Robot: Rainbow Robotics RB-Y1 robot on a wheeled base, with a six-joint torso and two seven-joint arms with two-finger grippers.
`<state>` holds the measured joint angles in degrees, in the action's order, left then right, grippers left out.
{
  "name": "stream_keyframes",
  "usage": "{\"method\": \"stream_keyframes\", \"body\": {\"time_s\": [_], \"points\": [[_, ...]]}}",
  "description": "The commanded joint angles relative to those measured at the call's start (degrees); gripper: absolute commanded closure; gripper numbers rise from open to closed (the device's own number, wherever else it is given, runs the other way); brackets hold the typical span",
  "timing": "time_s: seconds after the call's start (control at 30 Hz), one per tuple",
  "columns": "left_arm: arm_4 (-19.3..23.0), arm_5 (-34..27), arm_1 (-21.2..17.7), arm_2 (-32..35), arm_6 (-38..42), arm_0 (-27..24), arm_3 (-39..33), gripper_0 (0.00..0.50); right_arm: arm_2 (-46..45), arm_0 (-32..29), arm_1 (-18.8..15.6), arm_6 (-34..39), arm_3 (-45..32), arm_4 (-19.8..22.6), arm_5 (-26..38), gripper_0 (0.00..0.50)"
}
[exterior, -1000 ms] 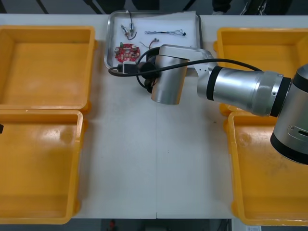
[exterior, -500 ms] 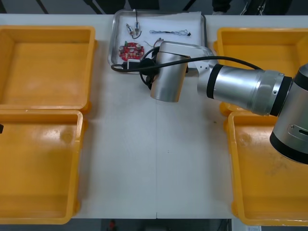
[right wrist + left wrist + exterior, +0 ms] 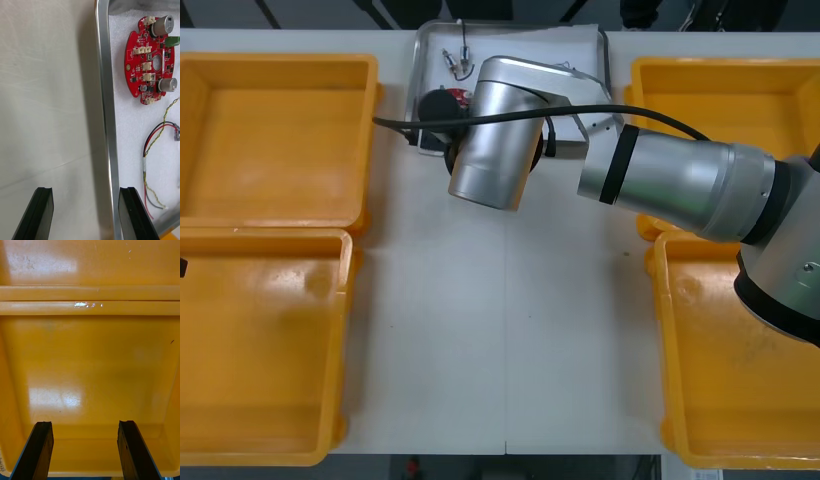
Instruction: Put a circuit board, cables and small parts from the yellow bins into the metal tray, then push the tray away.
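The metal tray [image 3: 600,45], white inside, lies at the table's far middle, and my right arm [image 3: 490,130] reaches over its left part. In the right wrist view my right gripper [image 3: 84,213] is open and holds nothing. One finger [image 3: 131,213] hangs right by the tray's shiny rim [image 3: 105,93], the other over bare table. Inside the tray lie a round red circuit board [image 3: 150,67] and a red and yellow cable [image 3: 157,150]. Small metal parts [image 3: 455,60] rest in the tray's far left corner. My left gripper [image 3: 84,450] hangs open over a yellow bin's floor [image 3: 90,363].
Two yellow bins [image 3: 275,140] [image 3: 260,345] stand on the left of the table and two more [image 3: 720,90] [image 3: 740,360] on the right. A strip of bare table [image 3: 500,330] runs between them, on the near side of the tray.
The tray slid a little away and to the right early in the last second. My right wrist has since swung left along the tray's near rim. The left arm has not moved.
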<state>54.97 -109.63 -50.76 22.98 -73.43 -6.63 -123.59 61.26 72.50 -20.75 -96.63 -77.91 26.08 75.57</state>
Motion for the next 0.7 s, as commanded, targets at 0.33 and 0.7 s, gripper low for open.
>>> {"method": "stream_keyframes", "body": {"time_s": [0.33, 0.7], "points": [[0.0, 0.0, -0.7, 1.7, -1.2, 1.0, -1.5, 0.0, -21.6, -13.6, -1.4, 4.6, -26.5, 0.2, 32.3, 0.0], [0.0, 0.0, -0.7, 1.7, -1.2, 1.0, -1.5, 0.0, -30.7, -24.5, -5.7, 20.6, -42.2, 0.7, 34.4, 0.0]]}}
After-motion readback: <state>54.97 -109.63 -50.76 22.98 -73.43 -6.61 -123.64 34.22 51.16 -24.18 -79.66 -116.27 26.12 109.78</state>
